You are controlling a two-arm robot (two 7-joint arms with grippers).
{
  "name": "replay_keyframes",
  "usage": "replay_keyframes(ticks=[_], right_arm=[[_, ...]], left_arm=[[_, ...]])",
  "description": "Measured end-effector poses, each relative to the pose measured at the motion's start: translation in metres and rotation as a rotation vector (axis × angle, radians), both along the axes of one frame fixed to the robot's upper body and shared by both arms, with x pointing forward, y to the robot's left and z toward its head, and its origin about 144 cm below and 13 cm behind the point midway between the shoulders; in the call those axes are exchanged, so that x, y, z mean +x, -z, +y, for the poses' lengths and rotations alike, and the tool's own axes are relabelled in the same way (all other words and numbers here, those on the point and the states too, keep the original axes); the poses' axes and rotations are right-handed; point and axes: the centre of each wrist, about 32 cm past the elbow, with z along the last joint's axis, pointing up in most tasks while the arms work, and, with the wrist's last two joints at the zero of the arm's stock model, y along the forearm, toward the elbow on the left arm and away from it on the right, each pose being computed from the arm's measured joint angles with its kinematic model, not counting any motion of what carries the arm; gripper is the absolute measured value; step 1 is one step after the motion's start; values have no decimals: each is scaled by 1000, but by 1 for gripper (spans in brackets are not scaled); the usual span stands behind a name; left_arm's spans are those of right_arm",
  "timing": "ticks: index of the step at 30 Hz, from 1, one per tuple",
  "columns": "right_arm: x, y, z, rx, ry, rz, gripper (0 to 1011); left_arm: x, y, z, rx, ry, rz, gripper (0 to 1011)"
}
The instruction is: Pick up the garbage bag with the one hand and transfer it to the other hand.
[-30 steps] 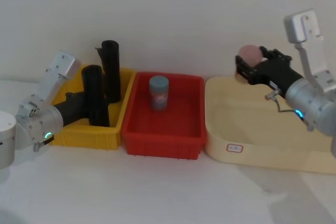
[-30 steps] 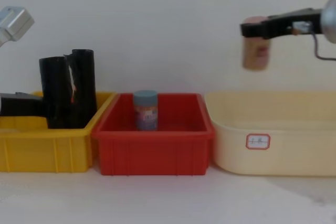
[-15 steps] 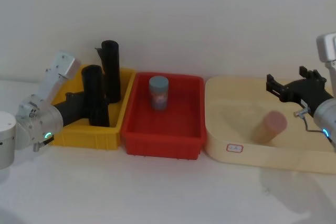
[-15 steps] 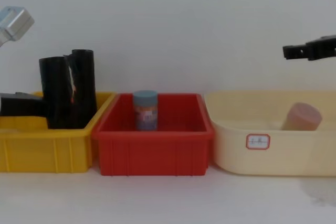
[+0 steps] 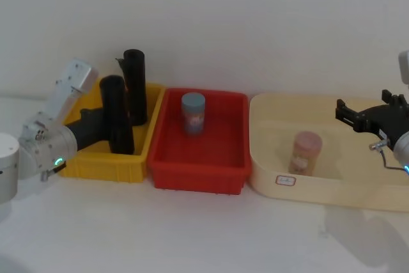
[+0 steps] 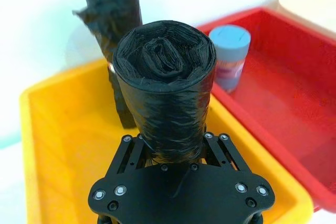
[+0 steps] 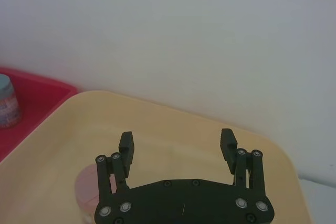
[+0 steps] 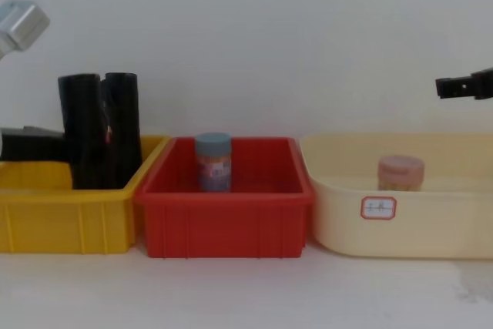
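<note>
The garbage bag (image 5: pixel 117 116), a thick glossy black roll, stands upright in the yellow bin (image 5: pixel 102 165). My left gripper (image 5: pixel 105 126), the one with the green-lit wrist, is shut on its lower half. The left wrist view looks down onto the roll's crumpled top (image 6: pixel 165 61), with the gripper (image 6: pixel 170 148) clamped on the roll below it. From the chest the bag (image 8: pixel 83 129) shows beside the gripper (image 8: pixel 71 146). My right gripper (image 5: pixel 346 112) hovers open and holds nothing over the cream tub (image 5: pixel 332 190); its fingers (image 7: pixel 127 142) stand wide apart on the gripper (image 7: pixel 177 140).
A thinner, taller black roll (image 5: pixel 135 84) with a ragged flap stands just behind the bag in the yellow bin. The red bin (image 5: pixel 198 174) in the middle holds a blue-lidded jar (image 5: pixel 193 113). A pink jar (image 5: pixel 305 153) stands upright in the cream tub.
The pink jar left my right gripper, fell into the cream tub and now stands upright. The right gripper drew back to the right, open. The garbage bag has risen slightly in my left gripper.
</note>
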Motion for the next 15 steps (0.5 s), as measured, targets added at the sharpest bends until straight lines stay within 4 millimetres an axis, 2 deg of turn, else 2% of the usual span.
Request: replay_keyframes(ticks=[9, 15], right_arm=[[-2, 1, -2, 0, 11, 4, 1001], [-2, 2, -3, -1, 16, 7, 1001]], left_arm=[[-3, -22, -2, -42, 21, -78, 400], [-5, -47, -4, -104, 65, -165, 400]])
